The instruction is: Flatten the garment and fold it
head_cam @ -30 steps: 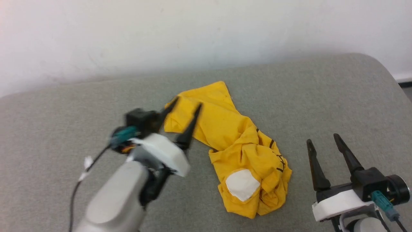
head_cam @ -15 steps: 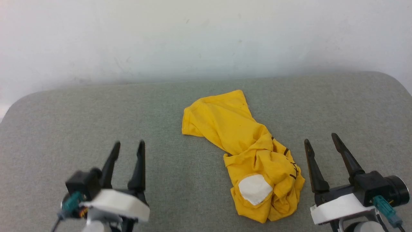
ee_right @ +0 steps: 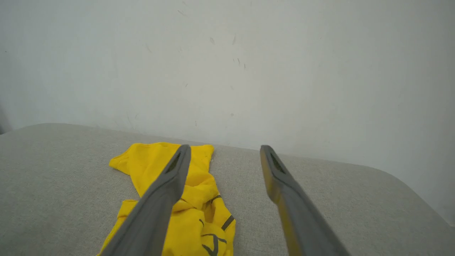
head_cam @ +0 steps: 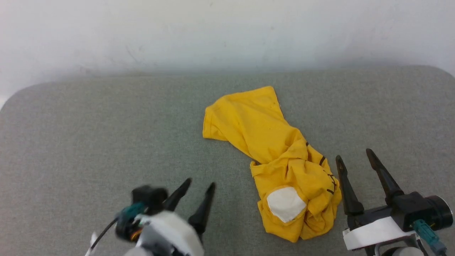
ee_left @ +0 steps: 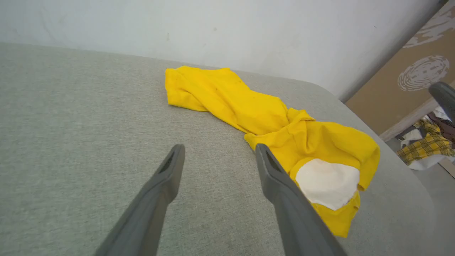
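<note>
The garment [head_cam: 273, 156], a bright yellow T-shirt, lies bunched in a long crumpled strip on the grey cushion [head_cam: 89, 142]. A white patch [head_cam: 285, 204] faces up at its near end, beside thin black stripes [head_cam: 325, 170]. My left gripper [head_cam: 199, 185] hovers open at the lower left, apart from the cloth. In the left wrist view the garment [ee_left: 270, 121] lies just ahead and right of that gripper [ee_left: 218, 154]. My right gripper [head_cam: 353, 156] stands open close to the shirt's right edge, holding nothing. Through the right wrist view the garment [ee_right: 206, 199] sits under the left finger [ee_right: 167, 188].
A pale wall [head_cam: 227, 32] rises behind the cushion. The cushion's rounded right edge [ee_left: 401, 167] drops to the floor, where a pile of plaid clothes [ee_left: 426, 145] lies beside a brown panel [ee_left: 416, 71]. Bare grey fabric spreads left of the shirt.
My left gripper pulled back from the shirt's far end to the near left, then shifted right toward the shirt's near end. The head camera moved. The right gripper shifted slightly toward the shirt.
</note>
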